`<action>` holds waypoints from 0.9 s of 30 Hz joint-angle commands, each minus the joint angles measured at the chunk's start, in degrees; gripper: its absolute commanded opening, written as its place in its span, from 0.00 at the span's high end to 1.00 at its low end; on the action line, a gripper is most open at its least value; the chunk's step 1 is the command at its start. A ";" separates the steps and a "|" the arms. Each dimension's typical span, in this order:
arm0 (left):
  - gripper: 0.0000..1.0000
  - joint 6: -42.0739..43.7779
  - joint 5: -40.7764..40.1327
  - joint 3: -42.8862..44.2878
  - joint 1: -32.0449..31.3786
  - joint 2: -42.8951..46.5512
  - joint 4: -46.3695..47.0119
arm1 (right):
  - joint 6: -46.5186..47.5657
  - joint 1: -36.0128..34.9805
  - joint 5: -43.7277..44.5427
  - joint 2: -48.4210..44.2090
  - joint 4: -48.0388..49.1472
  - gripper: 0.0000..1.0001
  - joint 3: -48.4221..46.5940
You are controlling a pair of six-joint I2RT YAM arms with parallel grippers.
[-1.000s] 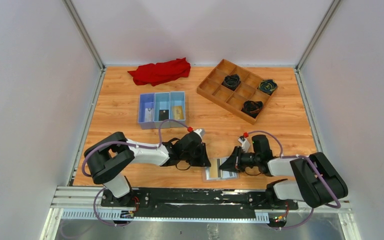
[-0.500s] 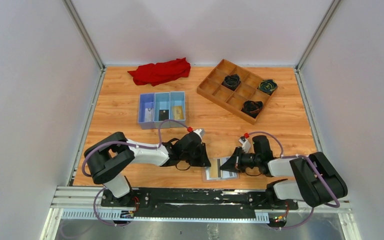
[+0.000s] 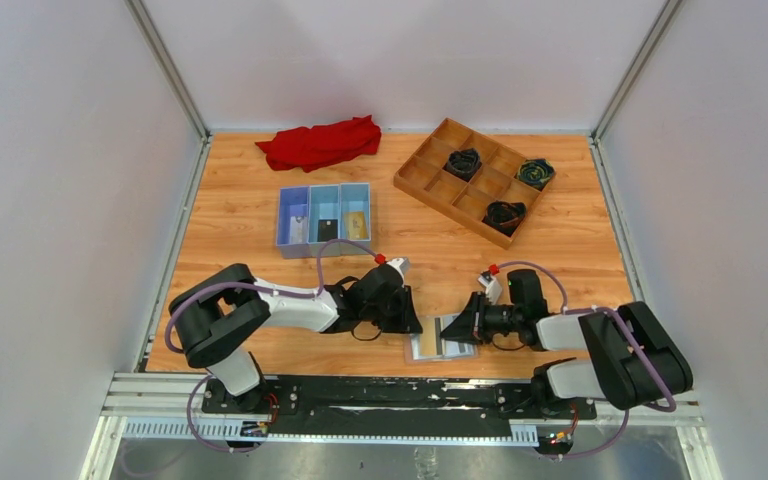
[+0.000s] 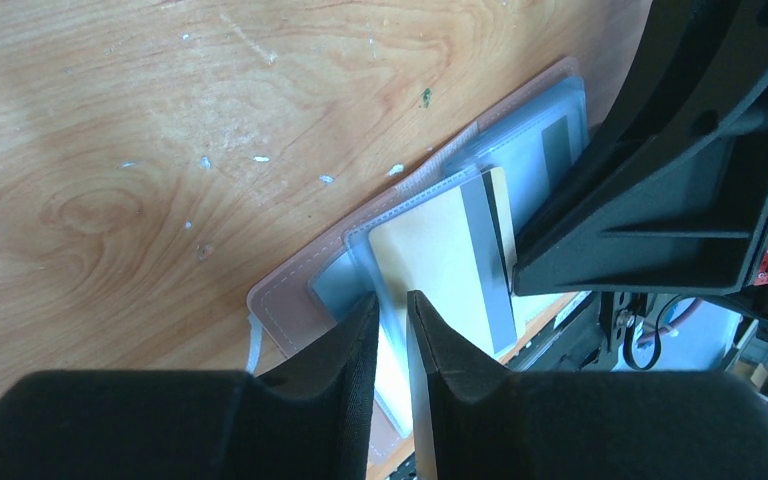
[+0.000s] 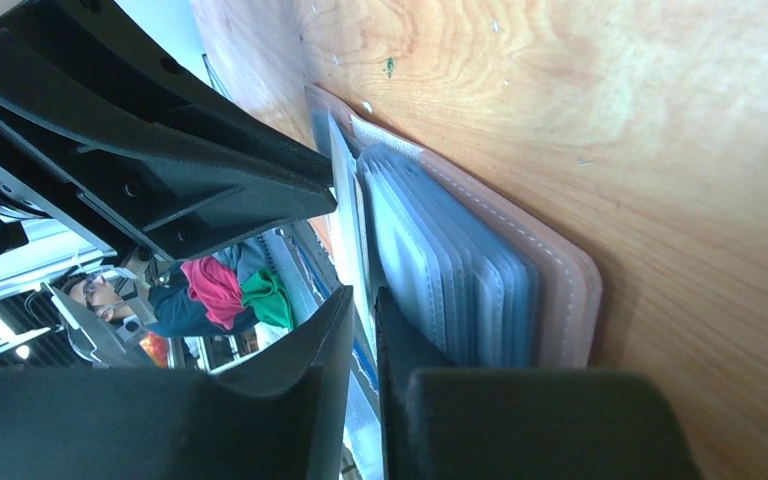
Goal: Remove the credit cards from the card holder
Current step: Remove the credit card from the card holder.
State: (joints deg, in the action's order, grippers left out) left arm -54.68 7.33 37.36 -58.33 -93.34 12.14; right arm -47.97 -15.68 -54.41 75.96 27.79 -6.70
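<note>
The card holder [image 3: 438, 345] lies open near the table's front edge, between both grippers. In the left wrist view its tan-pink cover [image 4: 300, 285] and clear sleeves show, with a cream-tan credit card [image 4: 430, 255] with a dark stripe in the top sleeve. My left gripper [image 3: 415, 322] [image 4: 392, 305] is shut on the sleeve's near edge. My right gripper [image 3: 457, 328] [image 5: 364, 305] is shut on a thin pale leaf that looks like the card's end, beside the stacked sleeves [image 5: 460, 290]. Three more cards lie in the blue tray [image 3: 325, 188].
A wooden grid tray [image 3: 430, 170] with dark rolled items stands at the back right. A red cloth [image 3: 320, 142] lies at the back. The table's front edge and black rail [image 3: 380, 390] run just below the holder. The two grippers' tips nearly touch.
My right gripper has barely moved, and the holder looks the same. The left arm has not moved.
</note>
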 commanded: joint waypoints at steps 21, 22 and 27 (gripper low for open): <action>0.77 1.24 -1.24 -1.62 -0.37 -3.58 -4.03 | 7.69 3.88 1.21 2.10 -8.63 1.00 -0.04; 0.77 1.24 -1.11 -1.59 -0.34 -3.64 -3.98 | 8.28 4.14 0.98 2.32 -9.08 1.00 -0.27; 0.77 1.24 -0.93 -1.72 -0.30 -3.71 -4.08 | 11.16 5.28 0.35 2.89 -11.98 1.00 -0.68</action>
State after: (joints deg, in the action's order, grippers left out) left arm -54.68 7.75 37.39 -58.30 -93.80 12.91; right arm -42.63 -12.32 -57.10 77.58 23.73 -7.66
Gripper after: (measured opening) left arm 0.232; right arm 0.008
